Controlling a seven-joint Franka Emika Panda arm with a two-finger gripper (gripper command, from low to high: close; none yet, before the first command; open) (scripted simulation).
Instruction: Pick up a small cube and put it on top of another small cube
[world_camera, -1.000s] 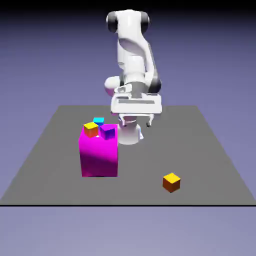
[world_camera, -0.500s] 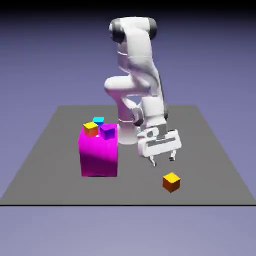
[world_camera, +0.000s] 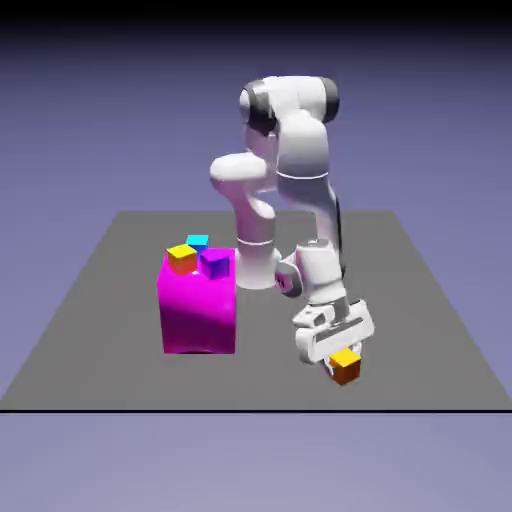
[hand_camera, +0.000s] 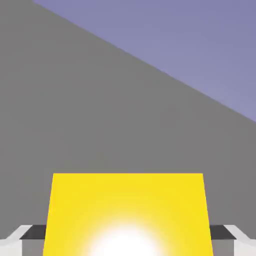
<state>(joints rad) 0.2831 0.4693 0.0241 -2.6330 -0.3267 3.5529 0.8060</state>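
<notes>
The small cube (world_camera: 346, 367), yellow on top with orange-brown sides, lies on the grey table (world_camera: 420, 300) near its front edge, right of the middle. My gripper (world_camera: 340, 358) has come down over it and stands open, a finger on each side. In the hand view the cube's yellow top (hand_camera: 127, 210) fills the lower middle, with a grey fingertip (hand_camera: 20, 236) just outside each of its edges. Another yellow-topped small cube (world_camera: 181, 258) rests on the magenta block (world_camera: 198, 310).
On the magenta block, a purple-blue small cube (world_camera: 214, 262) sits beside the yellow-topped one. A cyan small cube (world_camera: 197, 241) shows at the back of the block's top. The robot's base (world_camera: 256, 262) stands right of the block, behind my hand.
The arm has swung from above the table's middle down and toward the exterior view's right, lowering the open gripper onto the cube near the front edge. No cube has moved.
</notes>
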